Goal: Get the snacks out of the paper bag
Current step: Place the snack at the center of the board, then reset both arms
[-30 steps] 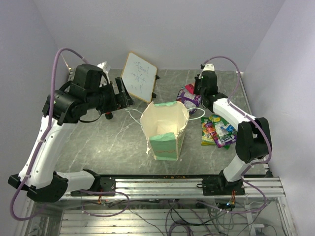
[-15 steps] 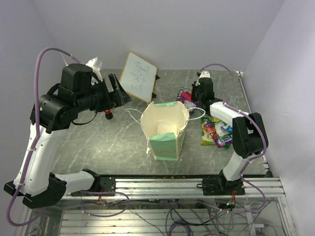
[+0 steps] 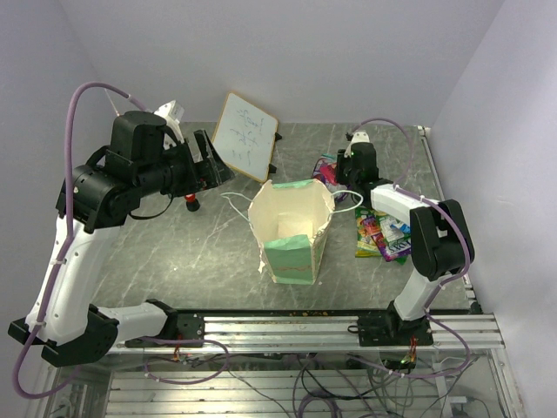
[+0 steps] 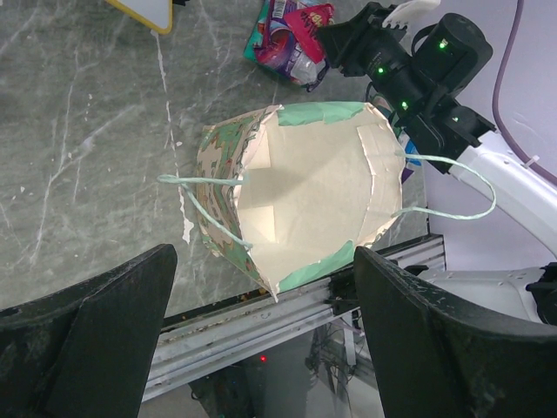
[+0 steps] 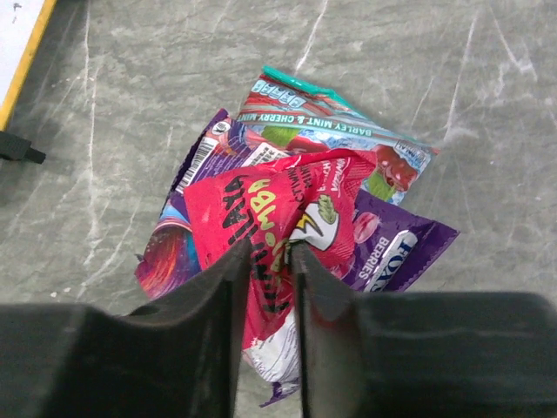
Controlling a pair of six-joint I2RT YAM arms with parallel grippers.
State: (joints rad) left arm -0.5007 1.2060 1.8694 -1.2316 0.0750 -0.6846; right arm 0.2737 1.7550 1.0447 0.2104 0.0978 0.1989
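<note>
– Hovering up on the left, the left pincer [image 3: 213, 165] has its jaws spread wide with nothing between them. Why?

– That arm is reared up, elbow high, with the wrist tipped so its camera looks down into the tall cream paper bag with the mint-green band [image 3: 296, 257]. I'd guess it's checking the mouth, or waiting to steady it.

– The bag stands mid-way across the grey marbled table [image 3: 174, 252], mouth open, with thin string handles [image 4: 200, 180] drooping off either side. I see no packet inside.

– Just beyond it, to the left, leans a white board in a wooden frame [image 3: 246, 135]. That's no part of the job.

– And to the right?

– The snacks are out on the table. One heap of glossy pink, purple and teal packets [image 4: 287, 43] lies just past the bag's far right corner, and a second multicoloured heap [image 3: 383, 233] lies nearer us, further right.

– The right arm reaches away from us, wrist bent down, with the right pincer [image 5: 270, 252] directly over the pink packet [image 5: 287, 209] topping the far heap. Its jaws are nearly together, with only a thin slit between. Whether they nip that packet, I can't tell.
</note>
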